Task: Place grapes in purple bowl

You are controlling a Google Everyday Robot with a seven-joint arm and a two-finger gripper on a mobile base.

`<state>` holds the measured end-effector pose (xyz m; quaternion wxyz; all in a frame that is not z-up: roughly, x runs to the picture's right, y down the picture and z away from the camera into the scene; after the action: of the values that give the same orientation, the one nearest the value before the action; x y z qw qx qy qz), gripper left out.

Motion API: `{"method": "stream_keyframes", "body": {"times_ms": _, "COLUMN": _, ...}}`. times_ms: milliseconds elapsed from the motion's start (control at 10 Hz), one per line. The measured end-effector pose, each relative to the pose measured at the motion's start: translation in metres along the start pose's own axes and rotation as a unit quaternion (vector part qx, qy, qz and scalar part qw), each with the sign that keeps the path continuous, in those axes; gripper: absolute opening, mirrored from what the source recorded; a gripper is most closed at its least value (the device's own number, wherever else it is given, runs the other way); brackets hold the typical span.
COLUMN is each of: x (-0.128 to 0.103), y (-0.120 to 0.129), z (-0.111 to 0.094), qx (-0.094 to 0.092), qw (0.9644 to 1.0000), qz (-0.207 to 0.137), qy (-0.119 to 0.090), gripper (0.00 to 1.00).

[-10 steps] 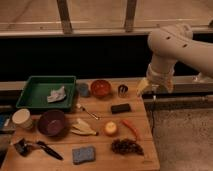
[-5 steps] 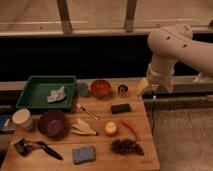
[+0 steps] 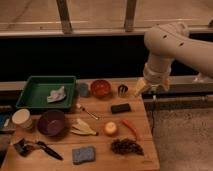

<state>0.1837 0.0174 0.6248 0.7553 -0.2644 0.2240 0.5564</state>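
Our claw (image 3: pixel 150 87) hangs over the far right edge of the worktop (image 3: pixel 102 146); it is open. The grapes (image 3: pixel 126 146) lie near right, well apart from the purple bowl (image 3: pixel 51 122) at left.

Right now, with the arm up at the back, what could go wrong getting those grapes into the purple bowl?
1. The gripper hangs at the back right, far from the grapes; coming down, it might knock the red chili just behind them.
2. The path to the purple bowl crosses a yellow fruit and a pale yellowish piece; loose berries could drop there.
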Motion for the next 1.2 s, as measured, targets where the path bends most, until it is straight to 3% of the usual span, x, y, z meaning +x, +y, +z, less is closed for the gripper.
{"method": "stream_keyframes", "body": {"times_ms": 200, "x": 0.001, "y": 0.052, "z": 0.002, "qx": -0.021, "qw": 0.9968, "qz": -0.077, "qy": -0.001, "gripper": 0.79}}
{"method": "stream_keyframes", "body": {"times_ms": 500, "x": 0.025, "y": 0.097, "z": 0.021, "qx": -0.052, "qw": 0.9881, "qz": -0.145, "qy": 0.0, "gripper": 0.79}}
{"method": "stream_keyframes", "body": {"times_ms": 1000, "x": 0.025, "y": 0.1, "z": 0.021, "qx": -0.053, "qw": 0.9874, "qz": -0.149, "qy": -0.003, "gripper": 0.79}}
{"method": "stream_keyframes", "body": {"times_ms": 1200, "x": 0.022, "y": 0.106, "z": 0.03, "qx": -0.051, "qw": 0.9847, "qz": -0.167, "qy": 0.002, "gripper": 0.79}}
